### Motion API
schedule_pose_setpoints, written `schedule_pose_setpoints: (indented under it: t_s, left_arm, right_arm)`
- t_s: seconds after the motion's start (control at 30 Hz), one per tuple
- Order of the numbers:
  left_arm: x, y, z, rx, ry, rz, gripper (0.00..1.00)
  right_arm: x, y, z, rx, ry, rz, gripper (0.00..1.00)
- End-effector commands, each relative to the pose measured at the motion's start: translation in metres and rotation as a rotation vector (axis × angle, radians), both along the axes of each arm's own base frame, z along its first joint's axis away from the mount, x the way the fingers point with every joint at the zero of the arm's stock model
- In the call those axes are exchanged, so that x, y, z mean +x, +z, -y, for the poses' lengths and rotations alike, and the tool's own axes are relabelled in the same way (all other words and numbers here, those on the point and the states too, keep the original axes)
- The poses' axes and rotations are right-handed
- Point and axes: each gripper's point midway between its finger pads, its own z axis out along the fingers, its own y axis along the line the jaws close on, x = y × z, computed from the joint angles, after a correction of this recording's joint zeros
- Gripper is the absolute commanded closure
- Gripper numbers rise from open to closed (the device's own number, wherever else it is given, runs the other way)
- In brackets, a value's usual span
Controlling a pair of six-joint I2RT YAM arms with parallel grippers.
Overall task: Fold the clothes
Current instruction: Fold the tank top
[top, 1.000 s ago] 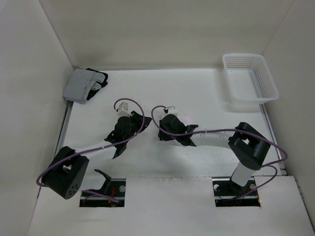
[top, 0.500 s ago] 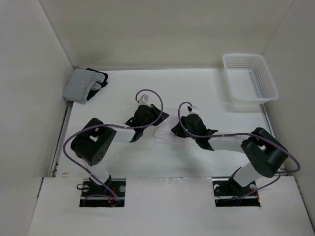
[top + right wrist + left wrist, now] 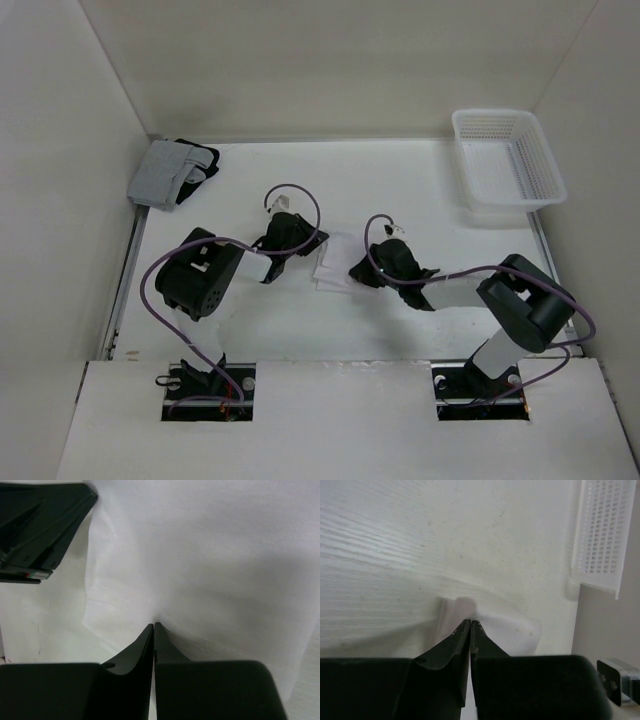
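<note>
both grippers now shut and pressing on the clothes, smoothing them

a second ago the left arm sat further back and the right further in, with jaws part open. since then the left has reached in, the right has moved outward to the right, and both have closed. the left gripper (image 3: pixel 305 243) and right gripper (image 3: pixel 358 272) now sit at opposite sides of the clothes (image 3: pixel 335 266), which lie mid-table (image 3: pixel 420 190) between them, well apart from the basket (image 3: pixel 505 160) and the grey bundle (image 3: pixel 165 172). by my reading the clothes already lie folded in layers; more smoothing looks like the next thing due.

the top view gives the layout but not the contact: the cloth is white on white and its outline is hard to trace there. the wrist views settle it. on the left wrist the fingertips meet with no gap and a small ridge of fabric stands up at them. on the right wrist the tips are likewise closed, with creases running out from them, and the left gripper's body shows at the cloth's far edge. how many layers lie under each gripper, i cannot tell.
</note>
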Motion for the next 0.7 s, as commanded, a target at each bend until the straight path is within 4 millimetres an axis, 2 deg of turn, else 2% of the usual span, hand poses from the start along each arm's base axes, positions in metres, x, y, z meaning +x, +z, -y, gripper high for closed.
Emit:
schedule_pose_setpoints:
  t_s: [0.0,0.17,0.23,0.33,0.5,0.57,0.67]
  left_arm:
    - [-0.001,0.012,-0.012,0.033,0.014,0.071,0.96]
    - [-0.006,-0.014,-0.030,0.082,0.042,0.026,0.95]
    - [-0.006,-0.010,-0.037,0.079,0.055,0.038,0.95]
    - [-0.007,0.015,-0.038,0.064,0.054,0.107,0.95]
    - [-0.026,0.058,-0.016,0.031,-0.010,0.196,0.94]
    - [-0.034,0.068,0.001,0.025,-0.049,0.212,0.94]
    - [-0.040,0.073,0.029,0.013,-0.106,0.216,0.94]
  right_arm:
    - [0.007,0.007,0.003,0.032,-0.024,0.019,0.94]
    - [0.004,0.005,0.006,0.019,-0.028,0.002,0.94]
    - [0.003,0.007,0.007,0.017,-0.027,0.003,0.93]
    - [-0.001,0.012,0.006,0.025,-0.007,0.012,0.92]
    - [-0.002,0.042,0.002,0.051,0.036,0.073,0.89]
    - [0.001,0.056,-0.001,0.062,0.055,0.101,0.88]
    - [0.021,0.070,0.007,0.064,0.028,0.143,0.89]
